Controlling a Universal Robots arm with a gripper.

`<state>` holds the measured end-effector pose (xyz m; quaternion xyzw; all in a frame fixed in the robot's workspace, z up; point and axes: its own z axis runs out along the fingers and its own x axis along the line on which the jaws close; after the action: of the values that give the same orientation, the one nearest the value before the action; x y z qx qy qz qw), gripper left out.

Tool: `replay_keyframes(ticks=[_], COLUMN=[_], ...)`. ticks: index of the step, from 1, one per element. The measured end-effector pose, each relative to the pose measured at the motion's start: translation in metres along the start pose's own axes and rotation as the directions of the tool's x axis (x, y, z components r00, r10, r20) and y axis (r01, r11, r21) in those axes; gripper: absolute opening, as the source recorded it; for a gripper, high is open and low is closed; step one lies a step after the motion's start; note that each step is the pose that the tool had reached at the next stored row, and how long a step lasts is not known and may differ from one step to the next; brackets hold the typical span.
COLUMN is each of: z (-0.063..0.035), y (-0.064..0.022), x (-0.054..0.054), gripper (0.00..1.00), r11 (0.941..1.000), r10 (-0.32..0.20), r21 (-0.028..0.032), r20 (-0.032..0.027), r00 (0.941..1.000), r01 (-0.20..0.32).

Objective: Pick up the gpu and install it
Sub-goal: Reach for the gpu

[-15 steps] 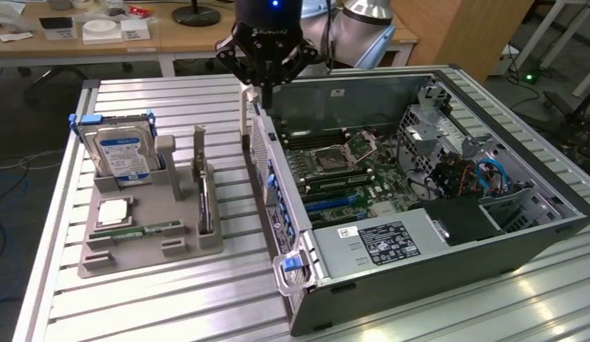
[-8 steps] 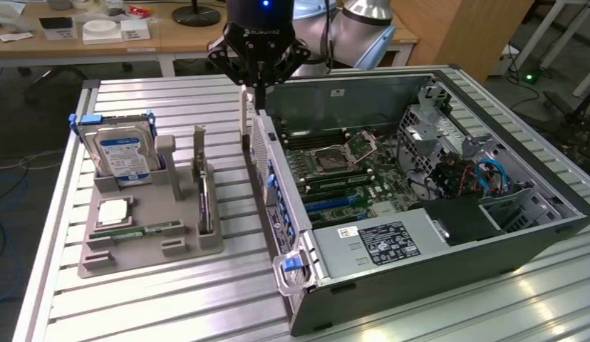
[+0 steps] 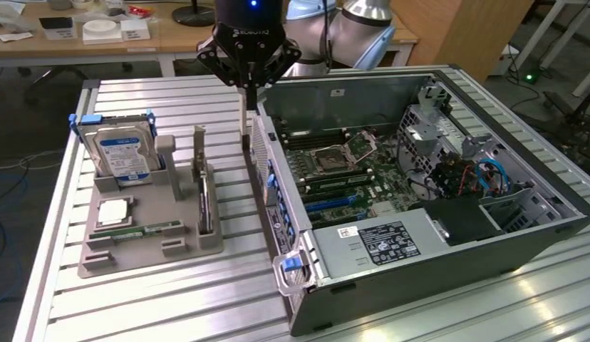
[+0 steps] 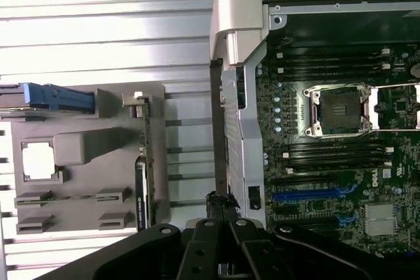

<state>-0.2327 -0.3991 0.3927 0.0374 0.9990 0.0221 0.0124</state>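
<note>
The gpu (image 3: 204, 199) is a thin black card with a silver bracket end, standing on edge in a slot of the grey holder (image 3: 133, 246). In the wrist view the gpu (image 4: 140, 188) is edge-on in the same holder (image 4: 85, 145). My gripper (image 3: 249, 95) hangs over the gap between the holder and the open computer case (image 3: 371, 92), to the exterior view's right of the gpu and apart from it. Its long thin fingers are shut into one narrow strip. In the wrist view my gripper (image 4: 215, 67) lies along the case's rear wall.
A silver hard drive (image 3: 122, 153) with a blue-white label stands at the holder's back. A green memory stick (image 3: 138, 231) and a square chip (image 3: 112, 211) lie on it. Inside the case, the motherboard has blue slots (image 3: 333, 203) and a processor socket (image 3: 328, 158). Desks stand behind.
</note>
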Motion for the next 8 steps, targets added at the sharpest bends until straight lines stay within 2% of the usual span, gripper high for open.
replay_keyframes(ticks=[8], z=[-0.0002], y=[-0.0011], x=[0.0111], gripper=[0.11], r11=[1.0000], r10=[0.000], r21=[0.0000], r20=[-0.0001], r00=[1.0000], r01=[0.000])
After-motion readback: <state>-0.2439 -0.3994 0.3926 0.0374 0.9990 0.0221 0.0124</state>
